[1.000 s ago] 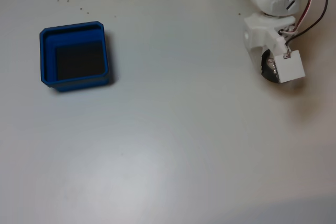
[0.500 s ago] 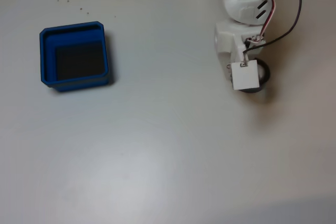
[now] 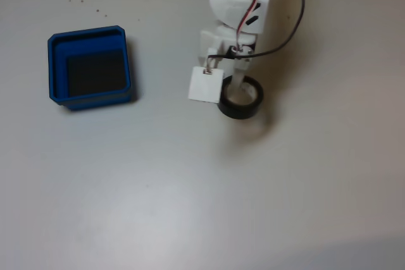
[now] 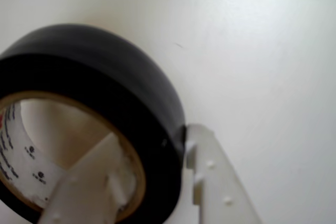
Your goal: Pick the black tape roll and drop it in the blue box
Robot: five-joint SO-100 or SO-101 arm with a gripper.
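The black tape roll (image 3: pixel 244 110), with its pale inner core, is near the middle of the table in the fixed view, right of the blue box (image 3: pixel 58 67). My gripper (image 3: pixel 231 94) is shut on the roll's wall, one finger inside the core and the other outside. In the wrist view the tape roll (image 4: pixel 105 72) is large at the left. One white finger (image 4: pixel 86 184) stands in its core, and the gripper (image 4: pixel 152 179) pinches the black wall against the outer finger (image 4: pixel 212 177). The blue box has a dark floor with nothing in it.
The white arm (image 3: pixel 237 4) with red and black wires reaches in from the top edge. A white square module (image 3: pixel 205 85) hangs beside the gripper. Pale tabletop lies between the roll and the box. A few small dark specks (image 3: pixel 88 6) lie above the box.
The arm has swung from the right side of the table leftwards toward the middle, carrying the tape roll with it. The blue box has not moved.
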